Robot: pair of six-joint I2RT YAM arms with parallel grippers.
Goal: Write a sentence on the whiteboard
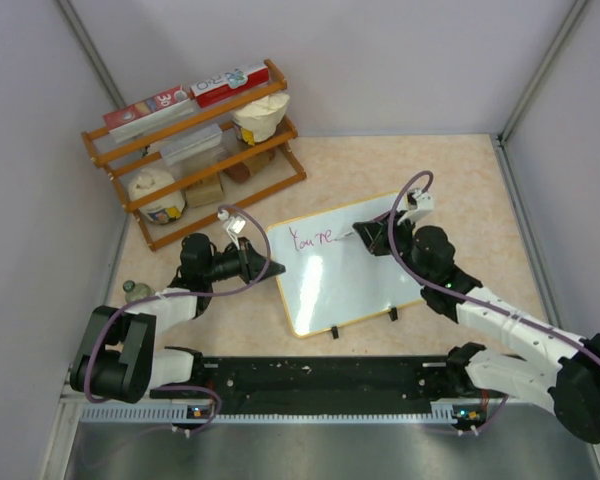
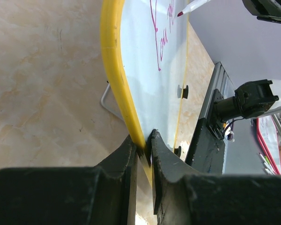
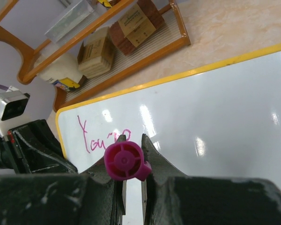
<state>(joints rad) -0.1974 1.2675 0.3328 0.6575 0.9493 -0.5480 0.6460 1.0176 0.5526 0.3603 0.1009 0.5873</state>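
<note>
The whiteboard (image 1: pixel 355 270), white with a yellow rim and two black clips on its near edge, lies mid-table with magenta writing "You're" (image 1: pixel 313 238) at its top left. My left gripper (image 1: pixel 248 259) is shut on the board's left rim (image 2: pixel 116 75). My right gripper (image 1: pixel 365 233) is shut on a magenta marker (image 3: pixel 125 161), whose tip (image 2: pixel 180 14) hovers just off the board just right of the writing. The board also fills the right wrist view (image 3: pixel 201 122).
A wooden rack (image 1: pixel 195 150) with boxes, bags and containers stands at the back left. A black rail (image 1: pixel 320 375) runs along the near table edge. Grey walls enclose the left, back and right sides.
</note>
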